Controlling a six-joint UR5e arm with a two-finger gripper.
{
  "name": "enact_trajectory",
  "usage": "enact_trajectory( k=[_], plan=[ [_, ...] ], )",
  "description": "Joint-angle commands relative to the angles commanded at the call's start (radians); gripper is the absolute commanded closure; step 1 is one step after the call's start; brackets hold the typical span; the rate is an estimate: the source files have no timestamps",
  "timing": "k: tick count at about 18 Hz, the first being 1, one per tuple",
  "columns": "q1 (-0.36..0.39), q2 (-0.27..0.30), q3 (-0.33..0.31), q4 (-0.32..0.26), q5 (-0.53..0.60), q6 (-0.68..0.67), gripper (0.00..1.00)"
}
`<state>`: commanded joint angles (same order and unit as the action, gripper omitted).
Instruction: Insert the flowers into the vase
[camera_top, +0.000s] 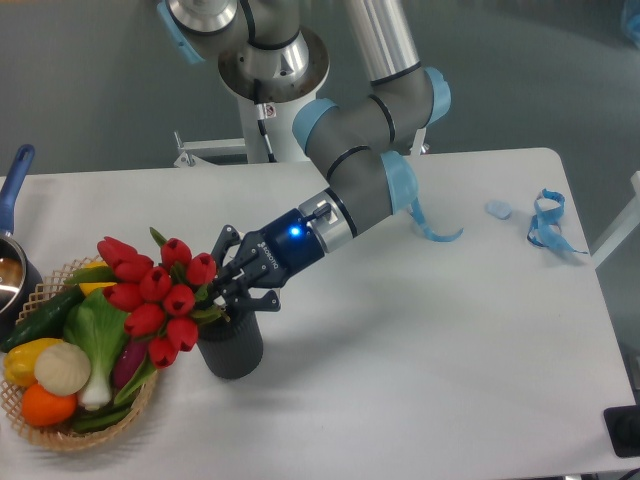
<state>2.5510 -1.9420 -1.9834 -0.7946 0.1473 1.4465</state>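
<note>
1 white table (420, 330) fills most of the view, and 1 grey-and-blue arm (365, 160) reaches down across it from the base at the back toward the left front. At the left edge sits a wicker basket (75, 435) heaped with toy vegetables (70, 350) — a green leafy one, a white bulb, an orange and a yellow piece — and beside it the blue handle of a pan (15, 180) pokes in. The flowers (160, 295), a bunch of red tulips with green leaves, lean out to the left over the basket's near rim, their stems running down into the mouth of the vase (232, 345), the dark ribbed cylinder standing upright just right of the basket. The gripper (235, 285) is right at the vase's rim, its black fingers around the stems where they meet the leaves; they look closed on the bunch, though the contact itself is hidden by foliage. By my reading the insertion is nearly done but the bunch is tilted, not seated. To finish well, the stems should be pushed straight down along the vase's axis, the heads brought more upright, and the fingers parted only once the bunch rests on its own — the vase is small and the bunch top-heavy, so a sideways tug could tip it. 2 scraps of blue ribbon (545, 220) lie far right, close together.
</note>
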Motion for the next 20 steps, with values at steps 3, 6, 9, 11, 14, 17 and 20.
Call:
enact_trajectory(
  k=[3, 6, 9, 11, 14, 17, 20],
  plan=[
    [0.006, 0.0, 0.005, 0.0, 0.0, 0.0, 0.65],
    [0.011, 0.0, 0.011, 0.0, 0.0, 0.0, 0.43],
    [0.014, 0.002, 0.011, 0.0, 0.002, 0.006, 0.29],
    [0.015, 0.006, 0.011, 0.0, 0.002, 0.015, 0.19],
    [0.021, 0.012, 0.011, 0.002, 0.003, 0.017, 0.0],
    [0.035, 0.041, 0.014, 0.006, 0.055, 0.023, 0.0],
    [0.067, 0.093, 0.032, 0.005, 0.188, 0.031, 0.0]
  ],
)
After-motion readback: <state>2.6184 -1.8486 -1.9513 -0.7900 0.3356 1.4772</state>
